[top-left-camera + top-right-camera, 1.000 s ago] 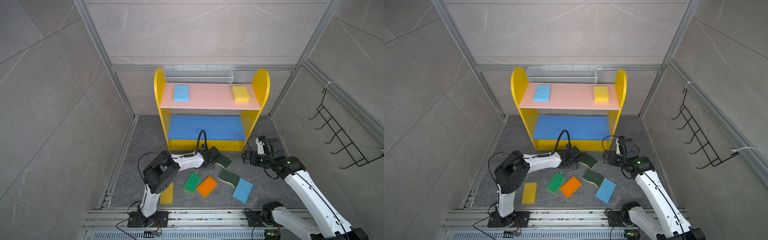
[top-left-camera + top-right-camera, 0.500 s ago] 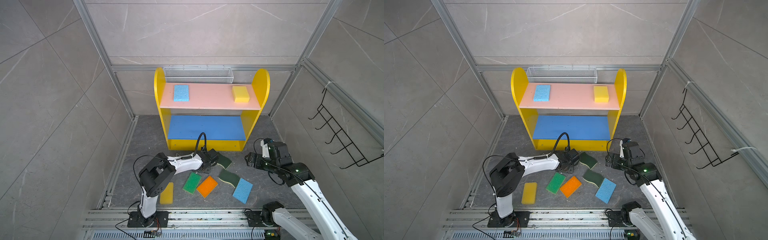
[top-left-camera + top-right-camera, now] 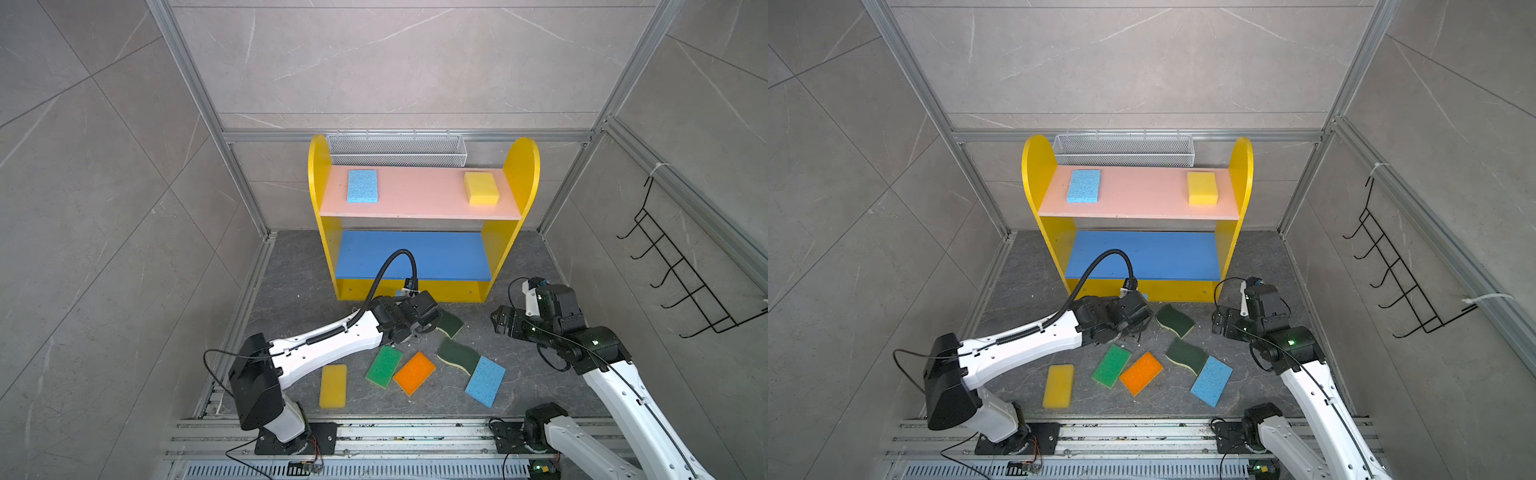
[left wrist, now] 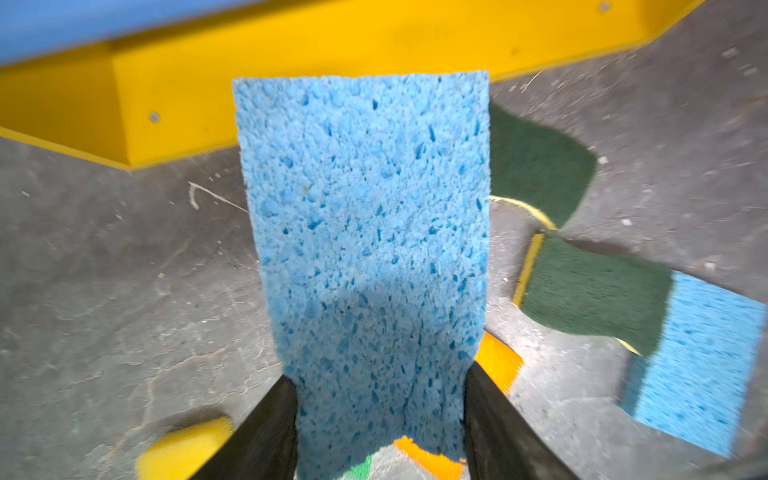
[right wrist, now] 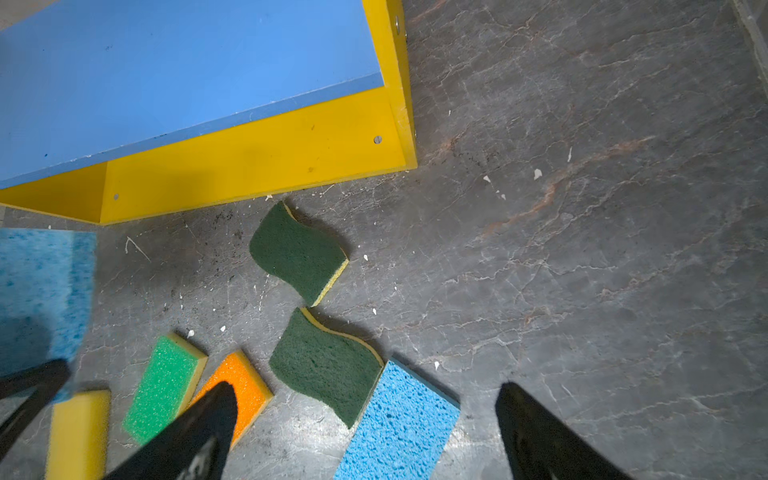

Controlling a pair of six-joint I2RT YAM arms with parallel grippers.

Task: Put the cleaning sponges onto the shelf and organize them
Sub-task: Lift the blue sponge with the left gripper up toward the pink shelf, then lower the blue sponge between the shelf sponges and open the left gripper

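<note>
Left fingers (image 4: 266, 428) are clamped on one short end of a light blue sponge (image 4: 365, 232), held above the worktop (image 3: 299, 291) just in front of the shelf (image 3: 318, 178), at its yellow base. Right fingers (image 5: 199, 432) stand spread, gripping nothing, in front of the shelf's right end. On the shelf's pink upper board, a second light blue sponge (image 3: 362, 185) lies at the left end and a yellow sponge (image 3: 481, 188) at the right end. In front of the shelf on the worktop lie a dark-green wavy sponge (image 3: 449, 324), a second wavy sponge (image 3: 457, 355) touching a third light blue sponge (image 3: 485, 381), a green sponge (image 3: 384, 365), an orange sponge (image 3: 414, 373) and a second yellow sponge (image 3: 333, 386).
</note>
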